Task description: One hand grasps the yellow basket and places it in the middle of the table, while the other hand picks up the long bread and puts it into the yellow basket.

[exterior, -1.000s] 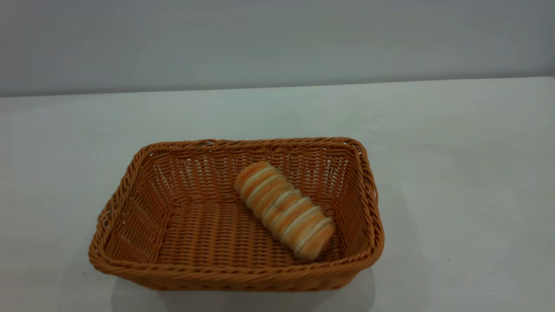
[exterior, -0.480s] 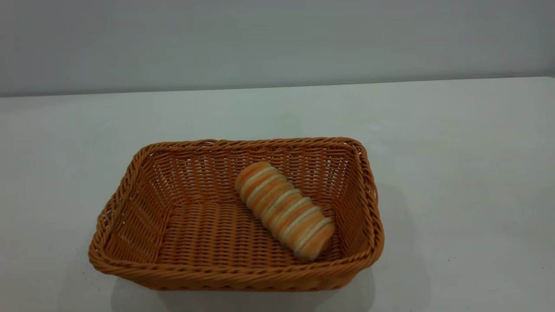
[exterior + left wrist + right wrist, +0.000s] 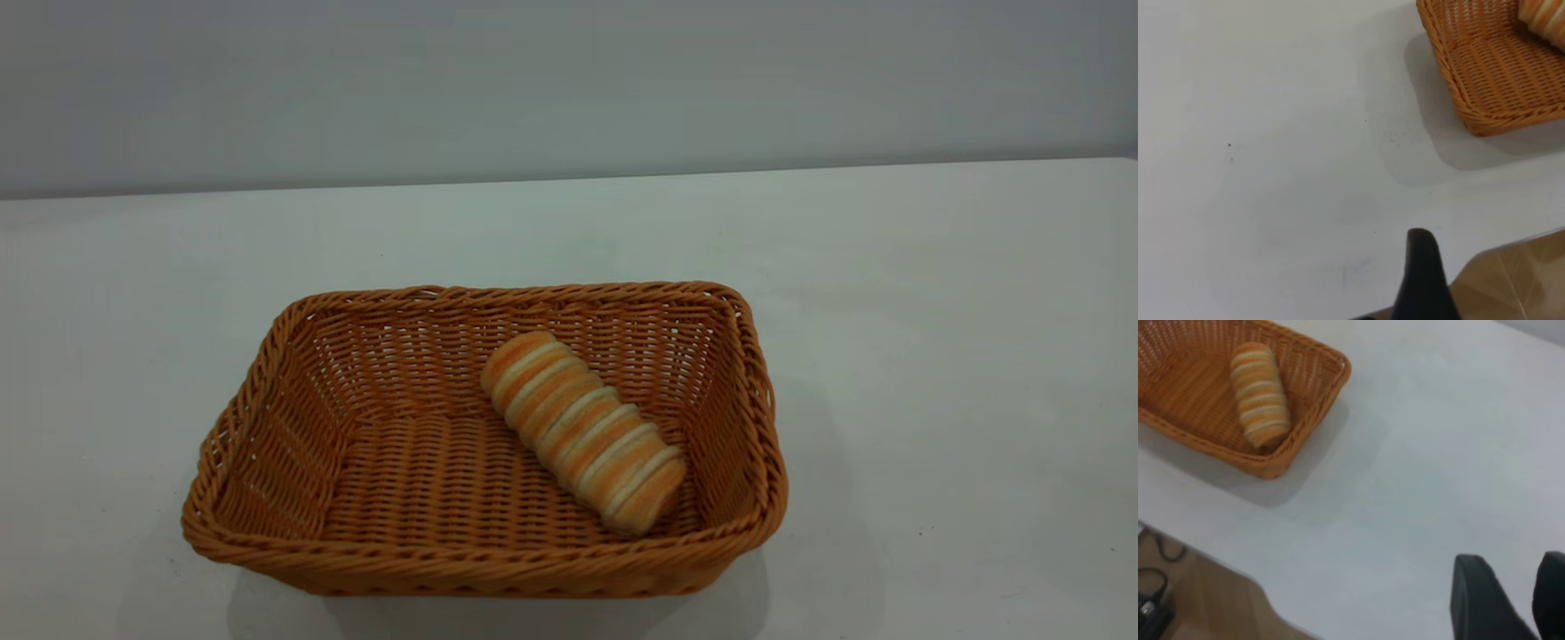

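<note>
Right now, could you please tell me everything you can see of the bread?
The bread is a small oblong roll with golden-orange and cream ridged stripes across its length. It looks whole and soft-crusted. It lies on its side, diagonally on the woven floor of the basket, in the right half in the exterior view, one end close to the right wall and the other pointing toward the back wall. Only the basket touches it; no gripper is near it.

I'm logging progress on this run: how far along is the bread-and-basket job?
Both steps look done. The orange-tan woven wicker basket sits near the middle of the white table, and the striped oblong bread roll lies inside it. Nothing is in hand: the left gripper and right gripper are both well clear. Nothing visible remains.
</note>
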